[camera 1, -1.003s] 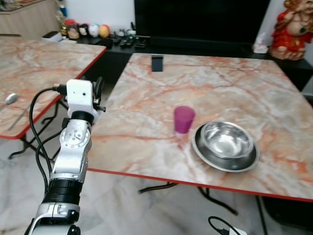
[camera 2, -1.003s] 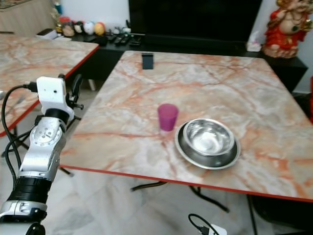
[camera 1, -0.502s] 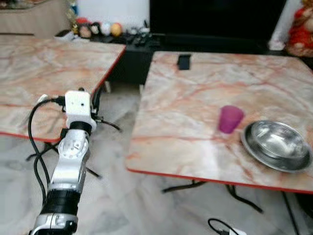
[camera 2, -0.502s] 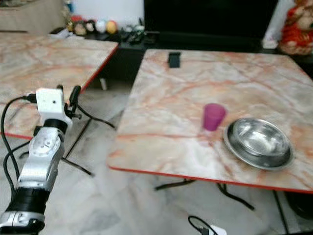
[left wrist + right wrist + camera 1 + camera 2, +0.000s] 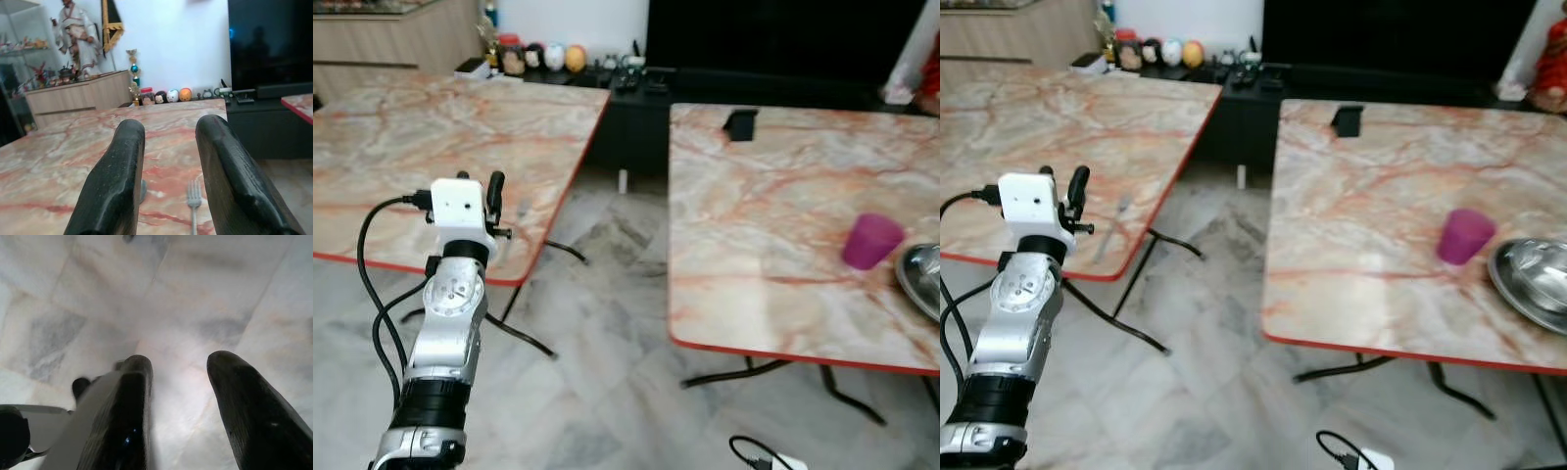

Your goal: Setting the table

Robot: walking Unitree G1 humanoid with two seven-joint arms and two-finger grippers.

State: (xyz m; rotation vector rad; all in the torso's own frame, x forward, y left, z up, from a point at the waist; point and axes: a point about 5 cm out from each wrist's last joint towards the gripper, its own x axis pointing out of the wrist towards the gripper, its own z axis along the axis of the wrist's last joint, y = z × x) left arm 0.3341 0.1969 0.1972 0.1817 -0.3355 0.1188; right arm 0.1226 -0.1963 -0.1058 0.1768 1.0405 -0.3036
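Cutlery is what we are after now: a slim silver metal fork [image 5: 193, 198] lies flat on the left-hand marble-patterned table with the red edge [image 5: 431, 127], just ahead of our left gripper [image 5: 168, 147] and a little below its fingertips. Our left gripper is raised at the table's near edge, its two black fingers apart with nothing between them. In the left wrist view the fork's tines point away from the gripper and its handle runs back toward us, so its long axis lies roughly in line with the fingers. Just beside the fork, half hidden behind one finger, sits something rounded that may be a spoon bowl; we cannot tell.

Our right gripper [image 5: 178, 396] hangs idle over the pale marble floor [image 5: 146, 293], fingers spread and empty.

We judge the setting partly done. On the right-hand marble table [image 5: 773, 196], well apart from the left gripper, a small purple plastic cup [image 5: 872, 241] stands upright just beside a shiny round steel bowl [image 5: 925, 279] at the frame's edge. What seems left is fetching the cutlery and laying it beside that bowl.
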